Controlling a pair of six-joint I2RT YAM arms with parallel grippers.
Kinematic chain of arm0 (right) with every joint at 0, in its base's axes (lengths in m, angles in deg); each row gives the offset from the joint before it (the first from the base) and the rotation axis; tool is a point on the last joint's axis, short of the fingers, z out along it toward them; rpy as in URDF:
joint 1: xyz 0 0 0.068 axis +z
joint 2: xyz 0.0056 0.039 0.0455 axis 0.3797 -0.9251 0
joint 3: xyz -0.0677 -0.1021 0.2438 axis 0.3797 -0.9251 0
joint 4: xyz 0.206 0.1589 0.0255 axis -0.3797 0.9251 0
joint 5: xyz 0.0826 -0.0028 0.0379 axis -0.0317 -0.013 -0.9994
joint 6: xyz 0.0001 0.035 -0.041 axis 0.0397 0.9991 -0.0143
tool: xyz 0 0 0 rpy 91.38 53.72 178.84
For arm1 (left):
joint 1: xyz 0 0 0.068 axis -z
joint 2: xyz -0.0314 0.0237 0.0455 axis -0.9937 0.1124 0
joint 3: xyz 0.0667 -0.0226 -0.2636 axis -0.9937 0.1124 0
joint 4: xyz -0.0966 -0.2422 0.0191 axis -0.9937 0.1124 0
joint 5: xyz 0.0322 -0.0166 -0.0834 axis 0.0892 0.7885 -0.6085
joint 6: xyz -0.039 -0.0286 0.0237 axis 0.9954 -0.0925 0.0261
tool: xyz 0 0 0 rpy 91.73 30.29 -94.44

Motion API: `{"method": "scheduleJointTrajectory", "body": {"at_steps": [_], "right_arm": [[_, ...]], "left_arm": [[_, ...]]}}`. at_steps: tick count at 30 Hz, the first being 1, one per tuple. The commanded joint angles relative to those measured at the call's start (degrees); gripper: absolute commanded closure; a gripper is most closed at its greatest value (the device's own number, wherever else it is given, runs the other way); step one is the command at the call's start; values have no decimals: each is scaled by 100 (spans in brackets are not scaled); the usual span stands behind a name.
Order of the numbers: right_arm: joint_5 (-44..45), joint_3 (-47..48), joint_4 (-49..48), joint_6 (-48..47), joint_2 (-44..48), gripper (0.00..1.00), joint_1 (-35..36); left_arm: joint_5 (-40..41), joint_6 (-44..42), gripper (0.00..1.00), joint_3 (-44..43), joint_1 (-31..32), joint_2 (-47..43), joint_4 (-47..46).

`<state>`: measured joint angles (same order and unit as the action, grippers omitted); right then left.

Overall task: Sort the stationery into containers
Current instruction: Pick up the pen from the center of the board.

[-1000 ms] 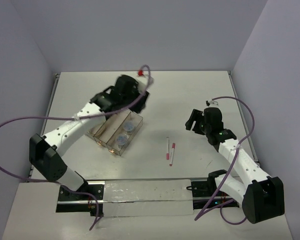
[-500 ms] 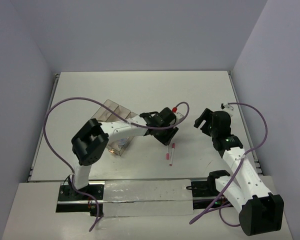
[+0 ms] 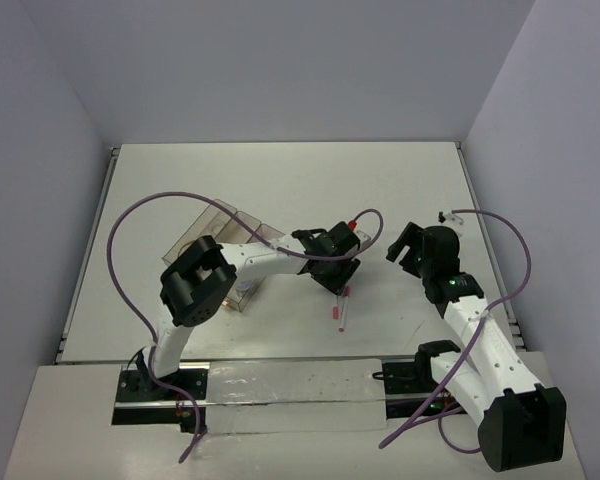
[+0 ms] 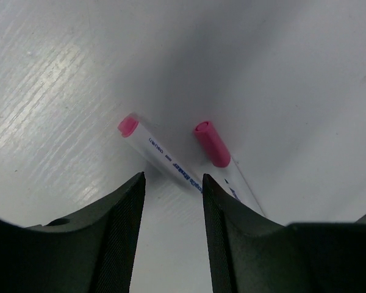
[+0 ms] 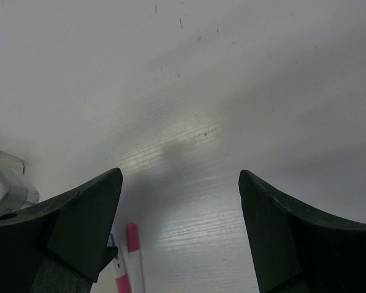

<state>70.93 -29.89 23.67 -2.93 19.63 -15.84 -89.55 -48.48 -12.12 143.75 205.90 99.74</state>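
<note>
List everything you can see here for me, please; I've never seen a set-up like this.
pens: two, white with pink-red ends, side by side right of centre
tray: one, clear brownish, left of the pens, partly hidden; contents unclear
table: one, white, beneath everything
cables: two, purple, one looping on each side
arms: two, white and black, bases at the near edge
left gripper: one, black, open, low over the pens
right gripper: one, black, open, holding nothing, right of the pens

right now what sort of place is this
Probably a robotics lab test cell: a white table boxed in by blank panels, two robot arms at its near edge, a divided tray and pens laid out.
</note>
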Motion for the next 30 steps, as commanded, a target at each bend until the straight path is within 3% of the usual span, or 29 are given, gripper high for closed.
{"method": "scheduleJointTrajectory", "body": {"at_steps": [1,6,11,15,30], "right_arm": [[13,-43,-155,-142,183,16,-33],[-23,-56,-159,-182,209,16,-33],[-35,-47,-156,-241,273,16,-42],[-18,-30,-141,-264,314,16,-42],[75,5,-97,-396,508,16,-72]], "left_arm": [[117,41,51,-279,5,255,-1],[380,-54,53,-149,9,293,37],[1064,-349,67,78,6,310,374],[1335,-523,70,306,-9,339,586],[884,-781,71,888,-26,328,1004]]}}
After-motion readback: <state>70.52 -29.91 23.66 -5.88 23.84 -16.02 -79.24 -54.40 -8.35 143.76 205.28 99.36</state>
